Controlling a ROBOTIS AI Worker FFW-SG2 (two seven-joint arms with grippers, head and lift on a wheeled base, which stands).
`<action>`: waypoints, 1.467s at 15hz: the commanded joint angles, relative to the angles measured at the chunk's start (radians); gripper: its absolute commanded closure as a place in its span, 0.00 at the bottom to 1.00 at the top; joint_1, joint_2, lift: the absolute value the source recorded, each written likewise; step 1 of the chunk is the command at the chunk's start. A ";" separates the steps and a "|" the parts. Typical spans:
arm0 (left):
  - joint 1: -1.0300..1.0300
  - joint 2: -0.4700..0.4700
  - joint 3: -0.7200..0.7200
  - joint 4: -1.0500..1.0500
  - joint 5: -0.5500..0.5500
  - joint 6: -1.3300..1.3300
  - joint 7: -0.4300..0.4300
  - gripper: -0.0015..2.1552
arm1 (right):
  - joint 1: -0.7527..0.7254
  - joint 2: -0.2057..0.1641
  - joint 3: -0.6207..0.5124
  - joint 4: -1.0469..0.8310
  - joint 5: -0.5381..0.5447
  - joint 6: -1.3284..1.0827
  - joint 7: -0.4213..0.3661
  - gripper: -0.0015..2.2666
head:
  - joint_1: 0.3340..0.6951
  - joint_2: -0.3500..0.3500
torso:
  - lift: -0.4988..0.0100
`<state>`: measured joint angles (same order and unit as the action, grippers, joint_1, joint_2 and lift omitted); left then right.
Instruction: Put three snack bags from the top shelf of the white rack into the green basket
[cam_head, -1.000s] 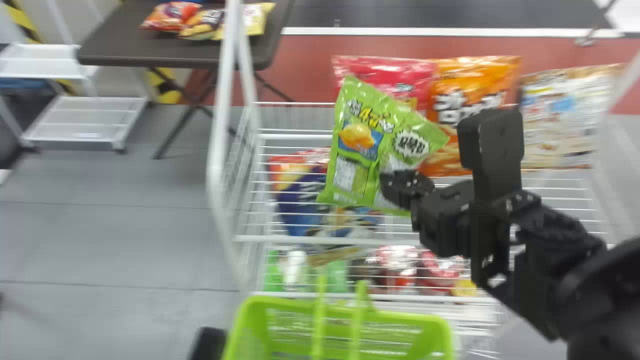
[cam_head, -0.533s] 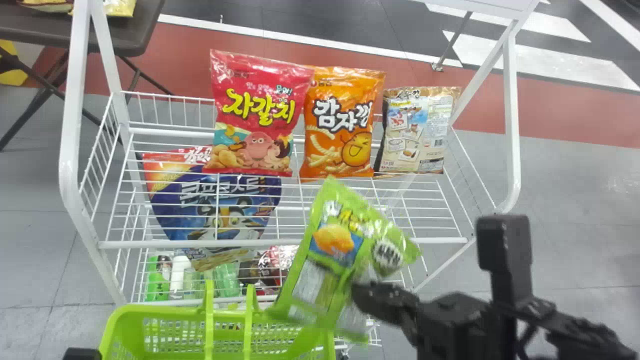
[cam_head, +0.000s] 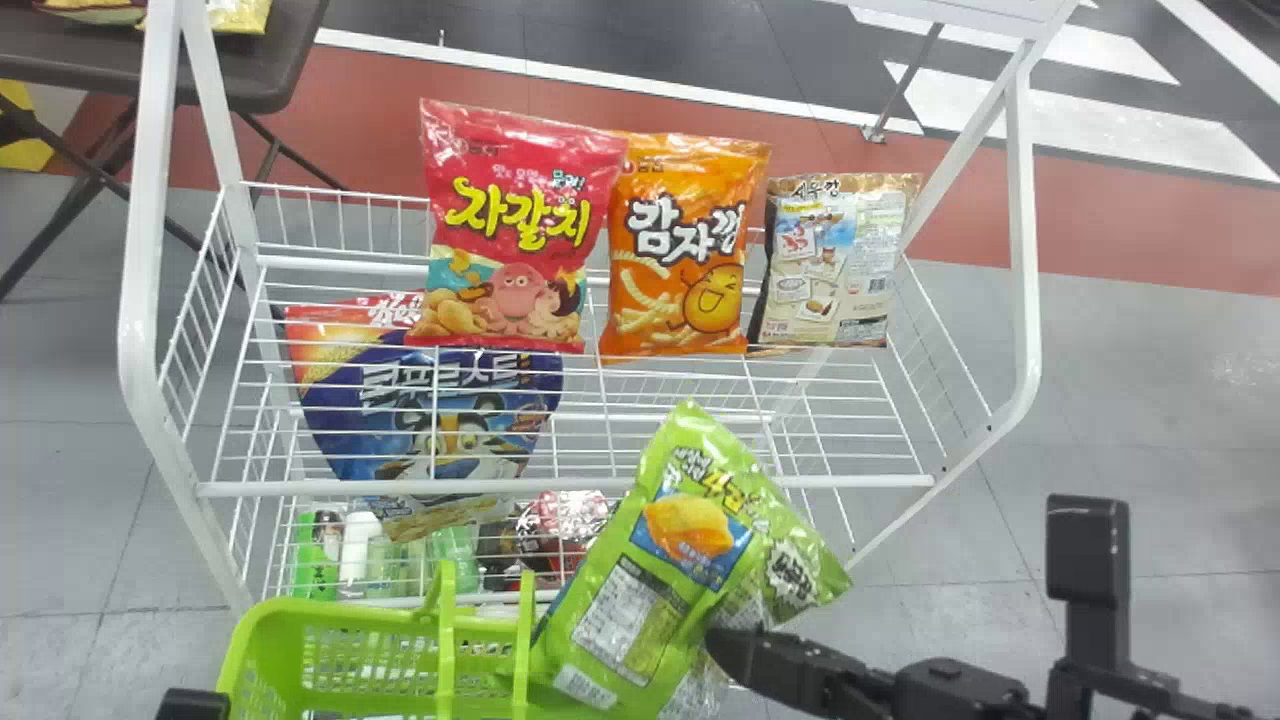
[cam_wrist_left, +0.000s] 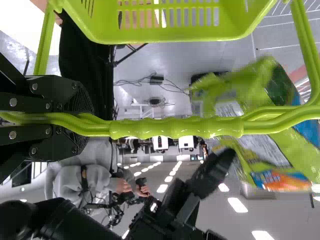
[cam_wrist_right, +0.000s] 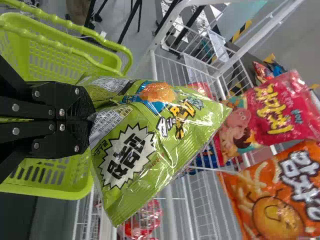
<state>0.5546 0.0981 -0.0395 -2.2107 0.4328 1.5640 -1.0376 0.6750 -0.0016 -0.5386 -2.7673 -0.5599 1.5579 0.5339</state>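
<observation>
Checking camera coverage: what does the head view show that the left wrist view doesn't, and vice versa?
Head view: red bag, orange bag and brown bag, standing on the top shelf.
Left wrist view: left gripper closed around the basket handle; ceiling lights.
Both: green basket, green snack bag, right gripper.

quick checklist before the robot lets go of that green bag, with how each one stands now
1. Right gripper shut on green bag: ok
2. Left gripper shut on basket handles: ok
3. Whole bag over basket: not ok, much of it lies beyond the rim in the head view
4. Bag free of the white rack: cannot tell
5. Three snack bags in basket: cannot tell, its inside is partly hidden
</observation>
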 joint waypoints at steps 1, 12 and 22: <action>0.001 0.000 0.009 -0.015 0.001 0.007 0.004 0.99 | 0.009 0.002 0.028 0.063 0.028 0.014 0.008 0.95 | 1.00 0.00 | 0.98; -0.008 -0.008 0.033 -0.043 0.011 0.007 -0.009 0.99 | -0.022 -0.029 0.471 0.428 0.242 0.014 -0.042 0.63 | 1.00 0.00 | 0.98; -0.008 -0.008 0.027 -0.044 0.009 0.007 0.008 0.99 | -0.020 -0.048 0.350 0.364 0.295 -0.126 0.054 0.02 | 1.00 0.00 | 0.98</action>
<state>0.5459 0.0905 -0.0106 -2.2550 0.4420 1.5639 -1.0313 0.6525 -0.0496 -0.1513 -2.3885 -0.2376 1.4737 0.5694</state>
